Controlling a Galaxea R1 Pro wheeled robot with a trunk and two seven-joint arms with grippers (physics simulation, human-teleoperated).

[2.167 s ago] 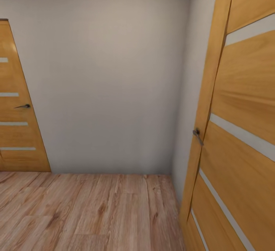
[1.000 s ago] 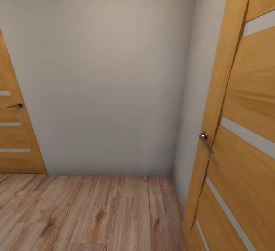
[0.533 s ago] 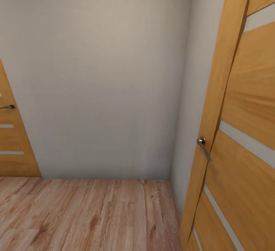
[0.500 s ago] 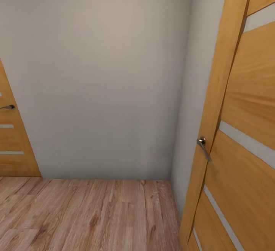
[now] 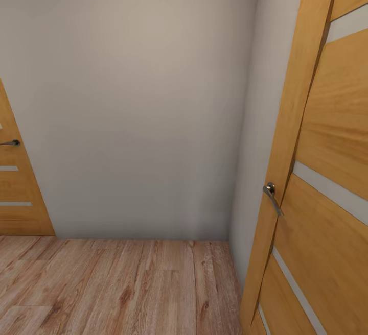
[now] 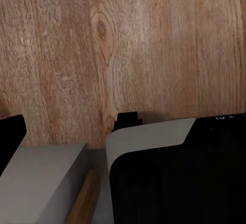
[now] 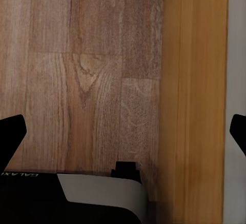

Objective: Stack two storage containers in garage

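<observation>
In a wall corner (image 5: 153,120), wood-panelled door (image 5: 327,171) close at right, plank floor (image 5: 128,289) open leftward, both tools' states untellable

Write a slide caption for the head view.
Corner of grey wall and wood-plank floor, flanked by two wood-panelled doors.

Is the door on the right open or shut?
Shut: the door with its handle lies in line with the wall.

A grey wall (image 5: 133,100) meets wood-plank flooring (image 5: 117,289), with 2 wood-panelled doors (image 5: 317,171) flanking it.
</observation>
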